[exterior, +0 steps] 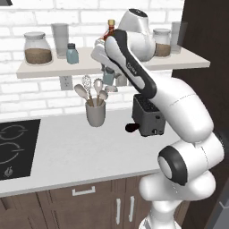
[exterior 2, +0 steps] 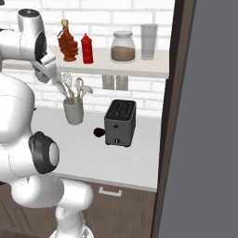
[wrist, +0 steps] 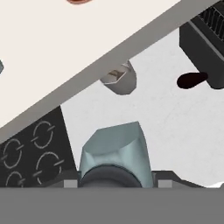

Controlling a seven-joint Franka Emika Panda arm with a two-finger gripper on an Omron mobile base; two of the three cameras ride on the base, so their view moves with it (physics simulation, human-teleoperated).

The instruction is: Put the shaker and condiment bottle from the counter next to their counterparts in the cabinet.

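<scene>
Shelf runs long against white brick, its front edge above the pale worktop, which lies open between cooktop and toaster. Below that edge, the fingers pinch the blue-grey shaker, held beside the utensil cup. Red bottle stands on the shelf beside the syrup bottle.

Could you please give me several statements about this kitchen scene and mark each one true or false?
1. The gripper is shut on the shaker. True.
2. The condiment bottle stands on the counter. False: it stands on the cabinet, beside the maple-leaf bottle.
3. A second shaker stands on the cabinet. True.
4. The toaster sits on the stovetop. False: it sits on the counter, apart from the stovetop.
5. The utensil cup lies tipped over. False: it stands upright, holding utensils.
</scene>
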